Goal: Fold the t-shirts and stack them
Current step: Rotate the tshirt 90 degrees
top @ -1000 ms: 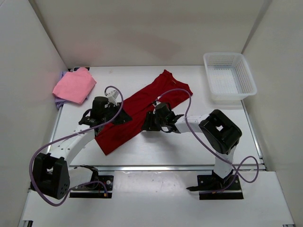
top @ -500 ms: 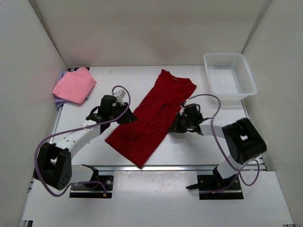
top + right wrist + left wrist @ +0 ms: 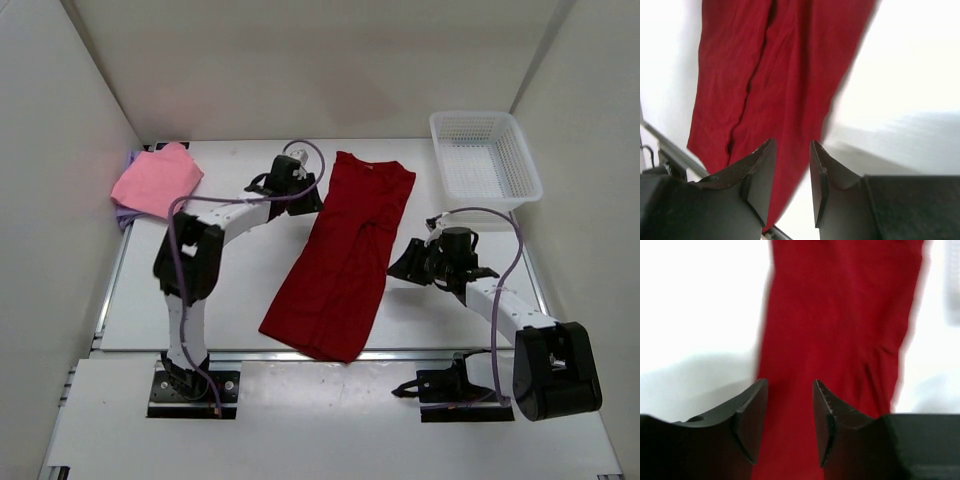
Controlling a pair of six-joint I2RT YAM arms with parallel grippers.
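The dark red t-shirt [image 3: 347, 256] lies folded into a long narrow strip, from the collar at the back to the hem at the table's front edge. It runs through the left wrist view [image 3: 840, 315] and the right wrist view [image 3: 770, 65]. My left gripper [image 3: 312, 196] is open just beside the shirt's upper left edge, with red cloth showing past its tips [image 3: 790, 385]. My right gripper [image 3: 399, 269] is open just off the shirt's right edge, holding nothing [image 3: 792, 145]. The pink t-shirt [image 3: 155, 180] lies folded on the lavender t-shirt [image 3: 129, 160] at the back left.
A white lattice basket [image 3: 486, 165] stands at the back right. White walls close in the table on three sides. The metal front rail [image 3: 230, 354] runs under the red shirt's hem.
The red shirt swung from a diagonal to nearly lengthwise and slid toward the front edge. My left gripper moved back and right to its top end; my right gripper drew off to the right.
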